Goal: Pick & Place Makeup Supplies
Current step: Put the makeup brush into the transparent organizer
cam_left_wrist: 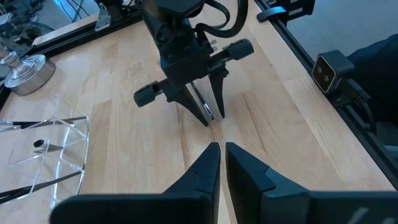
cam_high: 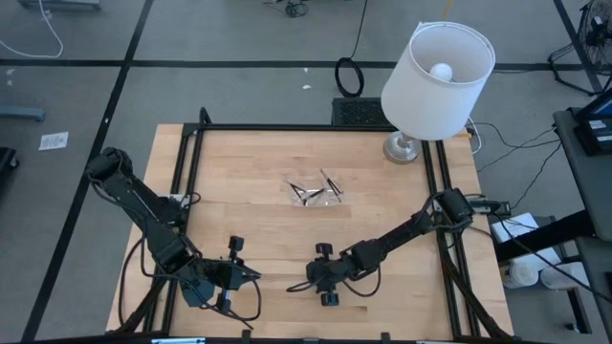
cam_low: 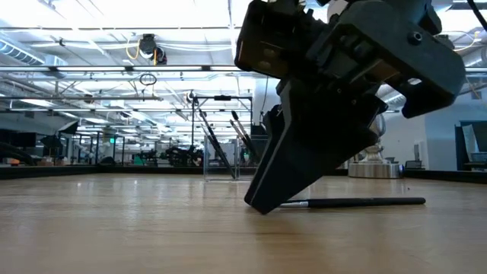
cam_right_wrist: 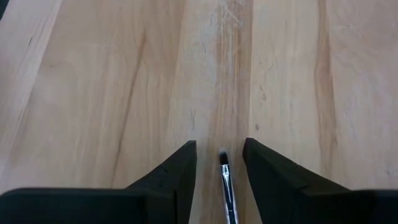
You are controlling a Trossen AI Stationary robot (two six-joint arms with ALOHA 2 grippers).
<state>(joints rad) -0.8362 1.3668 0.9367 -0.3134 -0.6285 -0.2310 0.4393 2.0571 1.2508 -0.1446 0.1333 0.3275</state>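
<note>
1. Left gripper (cam_high: 251,275) waits raised near the front edge, jaws nearly together, empty.
2. Right gripper (cam_right_wrist: 219,163) straddles one stick (cam_right_wrist: 227,186) on the table (cam_high: 382,210), jaws apart, not gripping.
3. Tray (cam_high: 314,189) holds several sticks; this one remains.

Bright, even light falls from overhead ceiling strips (cam_low: 152,30); soft shadows lie on the pale wooden table (cam_high: 249,191), with mild glare.

Robotics lab: framed workbench (cam_high: 287,239), open industrial hall.
</note>
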